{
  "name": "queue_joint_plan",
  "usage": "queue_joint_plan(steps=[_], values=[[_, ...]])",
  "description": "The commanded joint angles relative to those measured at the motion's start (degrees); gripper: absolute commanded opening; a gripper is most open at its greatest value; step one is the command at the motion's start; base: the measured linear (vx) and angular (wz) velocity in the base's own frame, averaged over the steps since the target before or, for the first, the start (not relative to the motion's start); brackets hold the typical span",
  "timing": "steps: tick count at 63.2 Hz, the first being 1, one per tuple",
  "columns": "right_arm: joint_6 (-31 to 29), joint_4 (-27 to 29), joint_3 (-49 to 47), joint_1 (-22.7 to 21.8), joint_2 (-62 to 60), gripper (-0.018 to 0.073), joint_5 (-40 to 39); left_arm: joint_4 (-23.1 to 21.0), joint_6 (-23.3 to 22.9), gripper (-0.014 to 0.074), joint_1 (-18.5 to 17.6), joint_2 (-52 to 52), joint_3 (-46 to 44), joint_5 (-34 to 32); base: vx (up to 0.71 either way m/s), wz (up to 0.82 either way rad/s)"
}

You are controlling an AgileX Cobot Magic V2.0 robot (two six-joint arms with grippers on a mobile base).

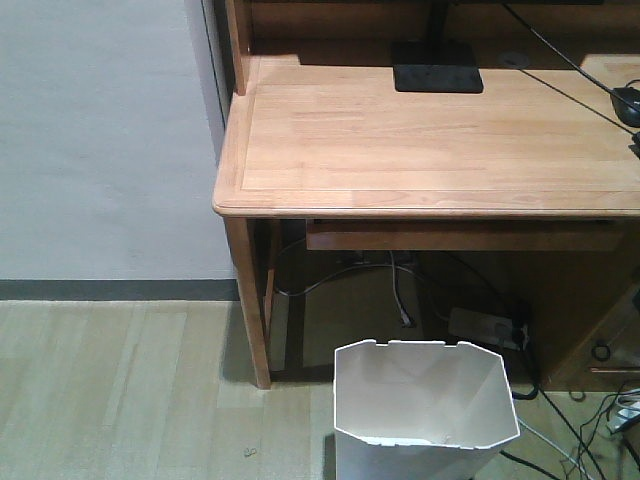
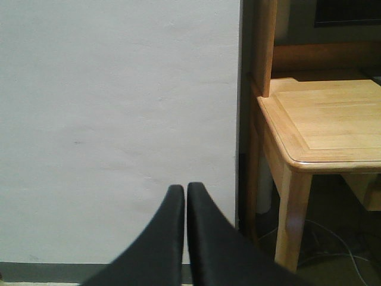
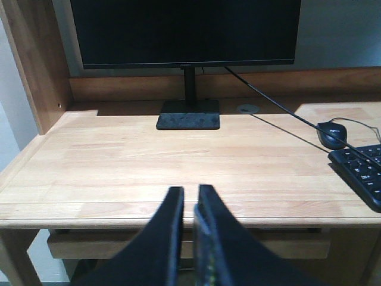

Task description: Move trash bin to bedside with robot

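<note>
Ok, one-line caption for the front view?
White bin standing on the floor in front of the wooden desk, monitor stand on top.

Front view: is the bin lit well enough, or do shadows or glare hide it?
Front view: bin evenly lit, sharp, no glare, base cropped by the frame; deep shadow under the desk. Left wrist view: flat light, no bin. Right wrist view: shadow along the desk's back, no bin.

Wooden desk (image 1: 400,140) carries a monitor (image 3: 188,30) at the back, mouse (image 3: 331,134) and keyboard (image 3: 363,173) to its right. On the floor (image 1: 120,390) stands the white bin (image 1: 420,400), power strip (image 1: 485,327) behind.
</note>
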Motion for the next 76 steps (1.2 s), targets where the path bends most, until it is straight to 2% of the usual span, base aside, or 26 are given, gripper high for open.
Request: queue_joint_plan(steps=[1, 12, 17, 23, 36, 50, 76], values=[[-0.4, -1.1, -2.0, -0.3, 0.7, 0.0211, -4.2, -0.2, 0.0, -0.0006, 0.0, -0.8, 1.1, -4.1, 0.0, 0.0], [-0.4, -1.1, -2.0, -0.3, 0.7, 0.0456, -4.1, -0.2, 0.0, -0.0006, 0.0, -0.8, 1.1, -4.1, 0.0, 0.0], [-0.4, -1.1, -2.0, -0.3, 0.7, 0.0529, -4.2, -0.2, 0.0, -0.0006, 0.0, -0.8, 1.1, -4.1, 0.0, 0.0], [0.3, 0.0, -2.0, -0.3, 0.7, 0.0571, -4.3, -0.2, 0.0, -0.0006, 0.0, -0.8, 1.1, -4.1, 0.0, 0.0], [-0.2, 1.6, -3.5, -0.3, 2.8, 0.0573, -2.8, -0.2, 0.0, -0.0006, 0.0, -0.8, 1.1, -4.1, 0.0, 0.0], [-0.2, 4.0, -11.5, -0.3, 15.7, 0.0573, 5.6, -0.2, 0.0, -0.0006, 0.0, -0.8, 1.1, -4.1, 0.0, 0.0], [-0.7, 4.7, -24.0, -0.7, 40.1, 0.0564, 17.1, -0.2, 0.0, -0.0006, 0.0, -0.8, 1.1, -4.1, 0.0, 0.0]])
